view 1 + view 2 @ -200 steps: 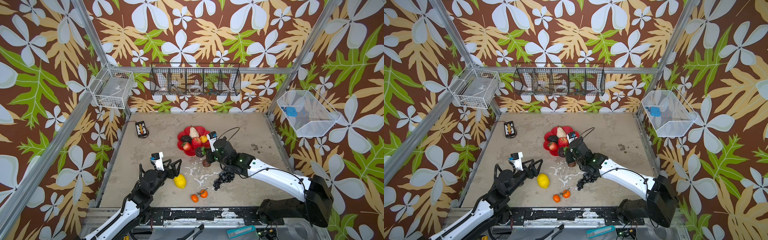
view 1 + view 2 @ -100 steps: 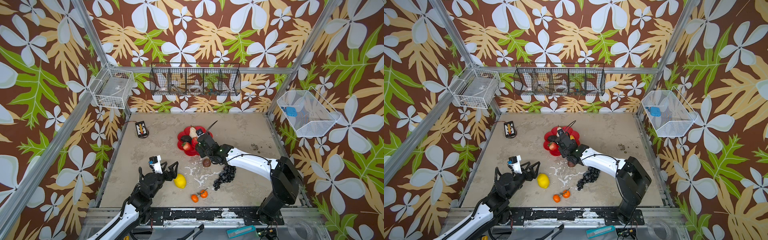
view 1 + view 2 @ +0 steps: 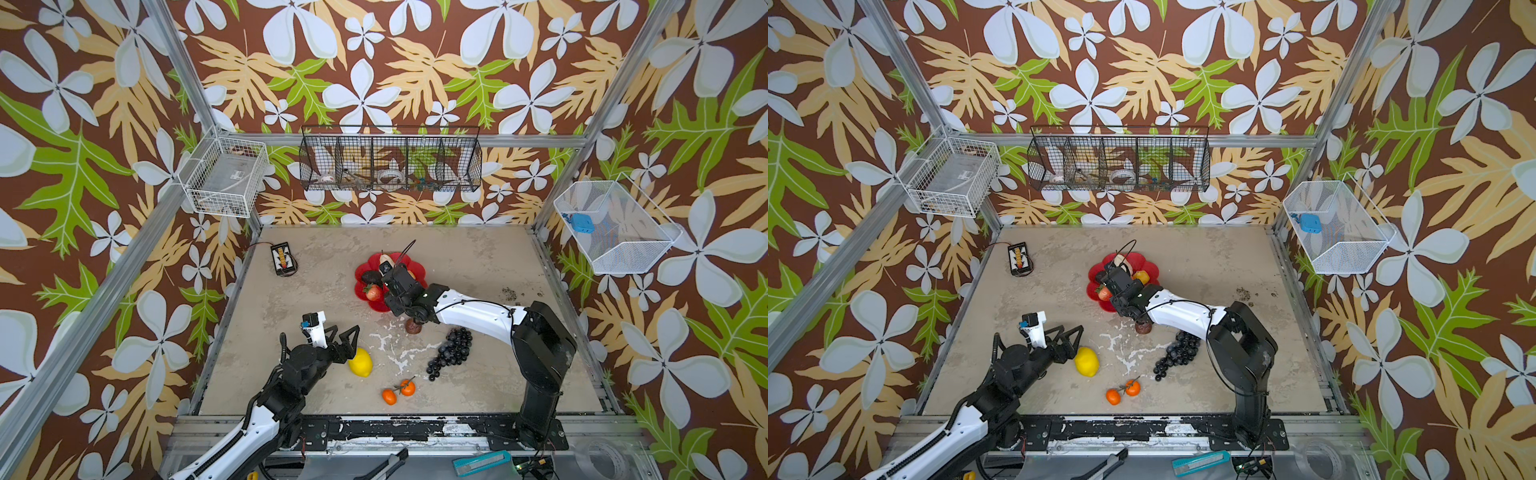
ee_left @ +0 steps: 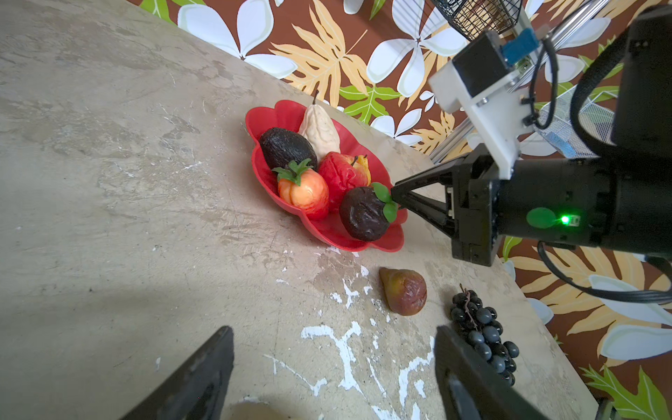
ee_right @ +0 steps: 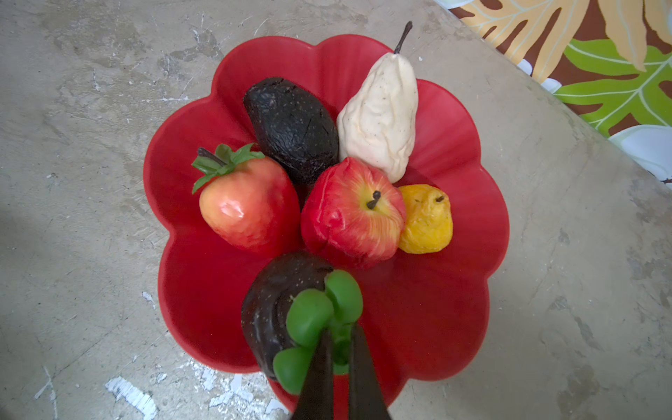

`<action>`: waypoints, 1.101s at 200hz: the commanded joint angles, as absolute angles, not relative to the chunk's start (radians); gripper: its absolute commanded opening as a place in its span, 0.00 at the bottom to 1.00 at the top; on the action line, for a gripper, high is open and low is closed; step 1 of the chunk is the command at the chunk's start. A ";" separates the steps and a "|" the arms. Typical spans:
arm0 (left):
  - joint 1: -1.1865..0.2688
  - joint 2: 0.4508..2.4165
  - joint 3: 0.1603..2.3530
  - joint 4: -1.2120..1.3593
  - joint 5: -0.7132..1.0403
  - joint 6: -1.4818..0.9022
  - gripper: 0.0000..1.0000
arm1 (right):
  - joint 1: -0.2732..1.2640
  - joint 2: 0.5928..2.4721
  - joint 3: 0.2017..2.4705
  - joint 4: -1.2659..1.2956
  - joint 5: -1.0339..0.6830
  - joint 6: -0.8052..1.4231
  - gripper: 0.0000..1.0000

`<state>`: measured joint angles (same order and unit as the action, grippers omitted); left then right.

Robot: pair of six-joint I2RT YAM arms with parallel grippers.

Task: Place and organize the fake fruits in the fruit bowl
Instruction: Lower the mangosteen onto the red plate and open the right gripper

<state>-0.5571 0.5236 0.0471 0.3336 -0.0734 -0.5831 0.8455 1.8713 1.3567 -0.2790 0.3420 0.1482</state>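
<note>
The red fruit bowl (image 3: 365, 266) (image 3: 1152, 266) (image 5: 436, 309) holds a beige pear (image 5: 382, 120), a dark avocado (image 5: 291, 127), a strawberry (image 5: 247, 203), a red apple (image 5: 352, 214) and a small yellow fruit (image 5: 427, 218). My right gripper (image 5: 340, 349) (image 4: 394, 191) is shut on the green leaves of a dark round fruit (image 5: 269, 309) (image 4: 363, 214), low over the bowl's near side. On the table lie a brown fig-like fruit (image 3: 413, 327), black grapes (image 3: 451, 351), two oranges (image 3: 399, 390) and a lemon (image 3: 360, 362). My left gripper (image 3: 344, 331) (image 4: 332, 331) stands open just left of the lemon, holding nothing.
A small black device (image 3: 284, 258) with a cable lies at the back left of the table. Wire baskets hang on the walls: white (image 3: 226, 178), black (image 3: 390, 162) and white mesh (image 3: 615, 228). White scratches mark the table near the grapes.
My right gripper has travelled from the bowl's near right edge to over the bowl, still shut, and its arm has folded in. The left gripper has shifted slightly beside the lemon.
</note>
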 commanded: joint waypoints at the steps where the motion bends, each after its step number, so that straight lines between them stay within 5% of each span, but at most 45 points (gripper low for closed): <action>1: -0.557 0.526 0.048 0.368 -0.066 -0.588 0.86 | 0.847 1.887 1.372 -0.289 0.333 0.134 0.04; 133: -0.557 0.542 0.049 0.374 -0.067 -0.588 0.86 | 0.859 1.985 1.435 -0.318 0.346 0.092 0.09; 220: -0.556 0.554 0.049 0.380 -0.067 -0.585 0.86 | 0.859 1.959 1.439 -0.312 0.318 0.107 0.37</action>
<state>-0.5571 0.5537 0.0471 0.3534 -0.0666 -0.5831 0.8589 1.9678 1.4345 -0.3077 0.3351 0.0967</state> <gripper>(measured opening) 0.865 0.357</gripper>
